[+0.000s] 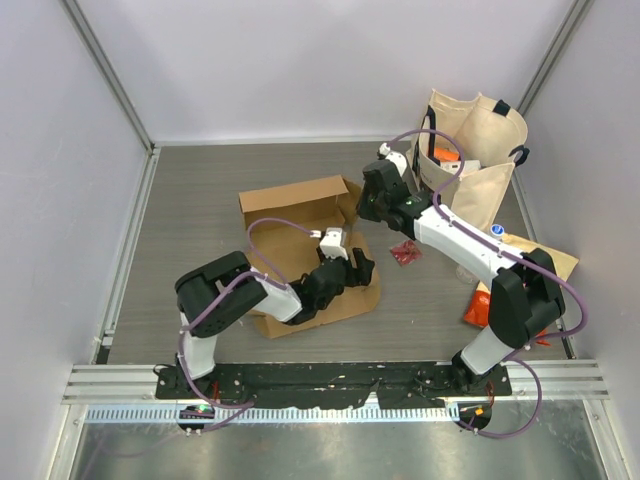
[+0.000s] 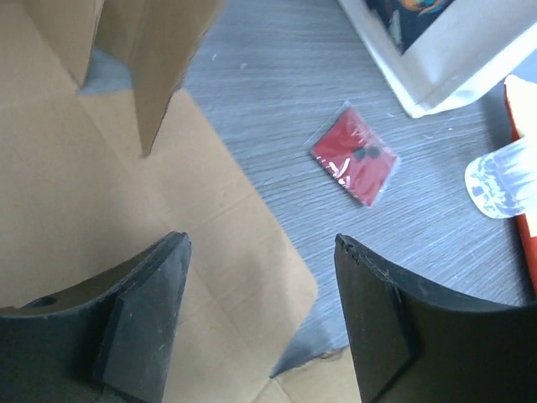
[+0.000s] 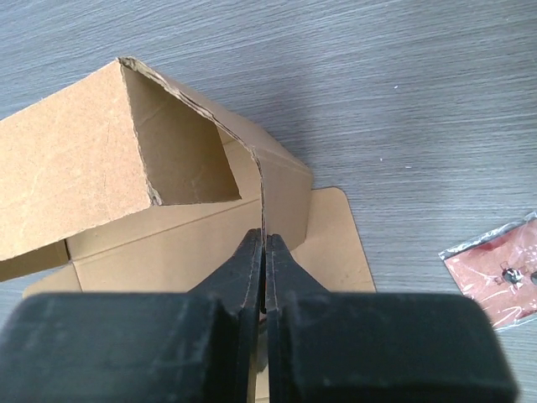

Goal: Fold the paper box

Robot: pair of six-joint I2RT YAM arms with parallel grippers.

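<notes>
The paper box [image 1: 300, 235] is plain brown cardboard, partly folded, lying in the middle of the table with its back wall and right side flap raised. My right gripper [image 3: 263, 243] is shut on the upper edge of the raised side flap [image 3: 281, 180] and holds it upright; it shows in the top view [image 1: 362, 208] at the box's right corner. My left gripper [image 2: 260, 252] is open and empty, hovering just above the flat rounded flap [image 2: 226, 243] at the box's near right. It sits over the front flap in the top view [image 1: 352, 268].
A cream tote bag [image 1: 475, 160] stands at the back right with an orange packet inside. A small red packet [image 1: 405, 253] lies right of the box, also in the left wrist view [image 2: 355, 156]. An orange snack bag [image 1: 480, 305] and brown sheet [image 1: 545, 258] lie by the right arm.
</notes>
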